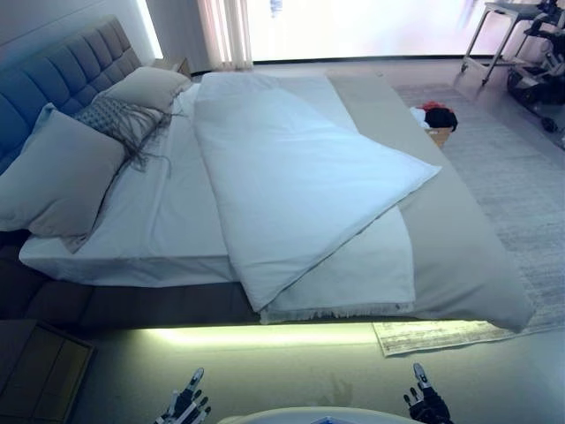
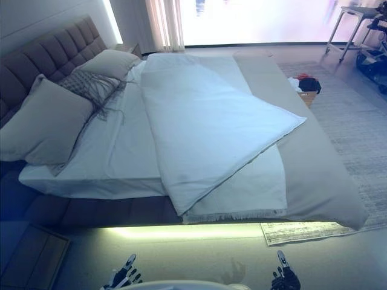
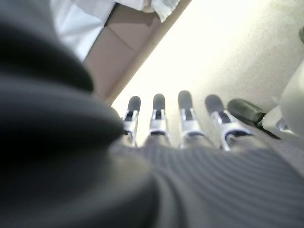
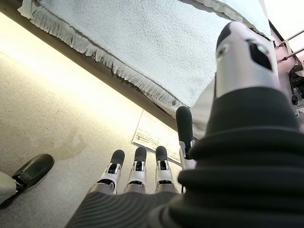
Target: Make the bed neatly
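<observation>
Nearby: pillows [image 1: 62, 172] by headboard [image 1: 66, 75], box [image 1: 439, 132] beside bed [image 1: 459, 256].

The duvet [image 1: 291, 177] lies diagonally across the bed [image 1: 459, 256], over a fringed blanket [image 1: 362, 274]. Pillows [image 1: 62, 172] rest at the headboard [image 1: 62, 75], left. Rug [image 1: 521, 194] lies right.

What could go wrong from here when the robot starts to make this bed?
The white duvet lies folded at a slant; pulling one corner might twist it further. The fringed blanket hangs over the bed's near edge and could slide off. Both hands, left hand and right hand, are open and low, not yet at the bedding.
</observation>
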